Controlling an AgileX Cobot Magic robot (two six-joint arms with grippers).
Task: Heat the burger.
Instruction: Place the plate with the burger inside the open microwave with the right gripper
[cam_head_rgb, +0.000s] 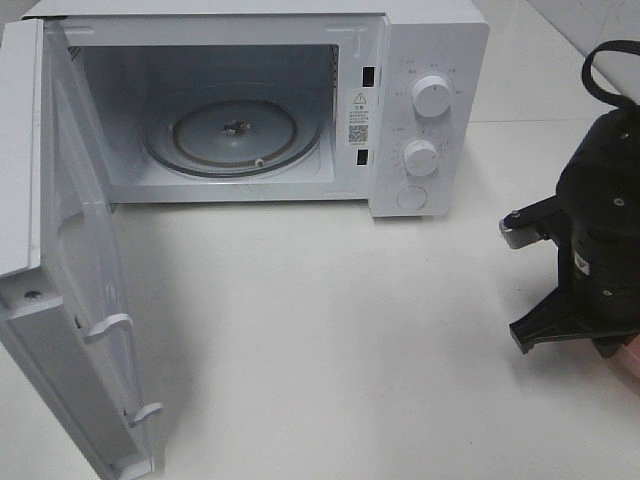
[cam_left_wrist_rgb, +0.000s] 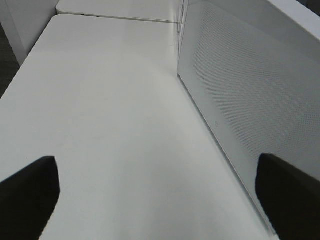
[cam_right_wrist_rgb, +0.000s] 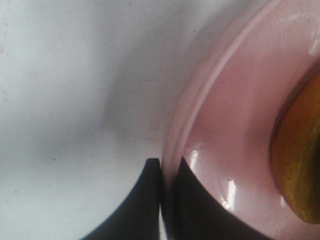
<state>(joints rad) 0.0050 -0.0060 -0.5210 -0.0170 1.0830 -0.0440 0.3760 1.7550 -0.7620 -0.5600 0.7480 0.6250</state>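
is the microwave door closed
No, the microwave door stands swung wide open to the side, leaving the glass turntable inside in plain sight.

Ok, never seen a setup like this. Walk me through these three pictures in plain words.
This is a robot with two arms, each ending in a gripper. The high camera looks down on a white table with a microwave, its door swung open and the glass turntable bare; the right arm shows at the edge. The left wrist camera shows the left gripper open, holding nothing, beside that door. The right wrist camera shows the right gripper shut on the rim of a pink plate carrying the burger.
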